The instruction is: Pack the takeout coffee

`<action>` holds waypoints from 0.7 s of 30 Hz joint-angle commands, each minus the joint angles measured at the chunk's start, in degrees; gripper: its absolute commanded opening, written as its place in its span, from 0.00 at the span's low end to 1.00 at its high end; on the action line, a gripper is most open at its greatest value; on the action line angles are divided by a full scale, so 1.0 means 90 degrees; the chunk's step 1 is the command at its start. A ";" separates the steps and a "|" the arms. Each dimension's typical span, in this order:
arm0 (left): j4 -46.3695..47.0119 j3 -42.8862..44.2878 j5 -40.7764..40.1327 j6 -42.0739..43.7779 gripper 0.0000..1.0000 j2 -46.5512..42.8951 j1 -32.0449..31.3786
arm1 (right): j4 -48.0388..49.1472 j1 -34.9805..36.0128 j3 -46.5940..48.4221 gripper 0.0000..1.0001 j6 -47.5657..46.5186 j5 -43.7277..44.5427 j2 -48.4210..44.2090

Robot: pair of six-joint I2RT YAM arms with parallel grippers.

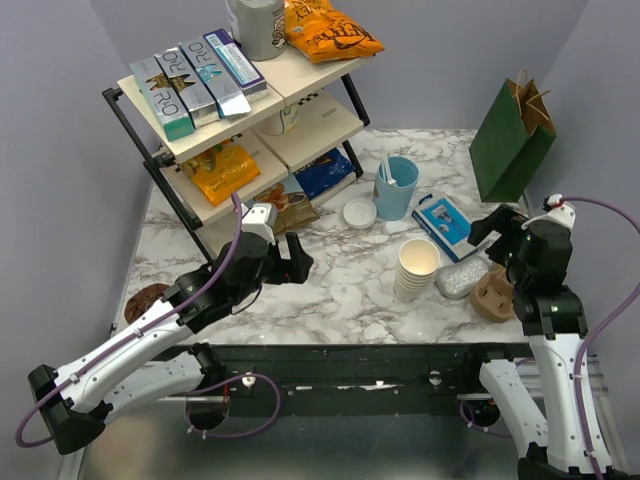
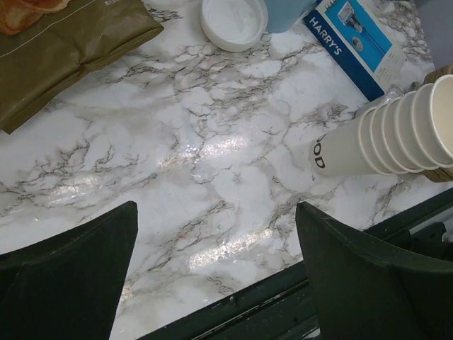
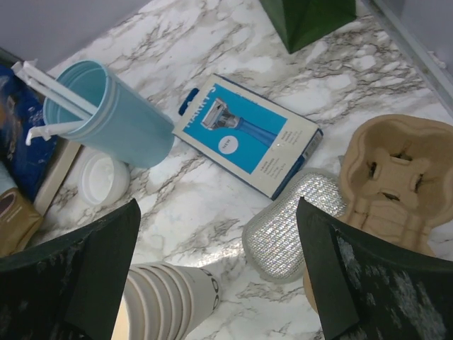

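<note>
The takeout coffee's lid is low, round and white. It lies on the marble table beside the light blue cup. It also shows at the top of the left wrist view (image 2: 233, 21) and at the left of the right wrist view (image 3: 102, 180). My left gripper (image 1: 290, 258) (image 2: 216, 276) is open and empty, above bare marble, near-left of the lid. My right gripper (image 1: 495, 235) (image 3: 216, 276) is open and empty, to the right, above the silver pad (image 3: 290, 230).
A stack of lidless cream cups (image 1: 417, 268) stands at centre front. A light blue cup with white sticks (image 1: 397, 187), a blue razor box (image 1: 442, 225), a brown cup carrier (image 1: 495, 295), a green paper bag (image 1: 512, 140) and a shelf rack (image 1: 240, 110) surround it.
</note>
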 commanded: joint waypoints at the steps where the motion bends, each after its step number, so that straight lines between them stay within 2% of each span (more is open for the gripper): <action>1: 0.0148 0.0041 0.0141 0.0025 0.99 0.0087 -0.0013 | 0.0292 0.0014 0.0084 1.00 -0.0218 -0.1154 0.0037; 6: 0.0304 -0.0008 0.0151 0.0201 0.99 0.0126 -0.0013 | 0.0235 0.0014 0.0200 1.00 -0.0501 -0.3282 0.0348; 9: 0.0392 -0.0066 0.0219 0.0230 0.99 0.0165 -0.0013 | -0.0321 0.0014 0.0493 0.98 -0.0696 -0.4299 0.0835; 11: 0.0480 -0.0135 0.0258 0.0269 0.99 0.0185 -0.0013 | -0.0790 0.0024 0.0660 0.92 -0.0784 -0.4534 0.1042; 16: 0.0704 -0.0193 0.0473 0.0347 0.99 0.0233 -0.0013 | -0.1151 0.0053 0.0669 0.85 -0.0784 -0.4409 0.1237; 21: 0.0832 -0.0233 0.0561 0.0386 0.99 0.0302 -0.0013 | -0.1397 0.0111 0.0660 0.73 -0.0813 -0.4448 0.1316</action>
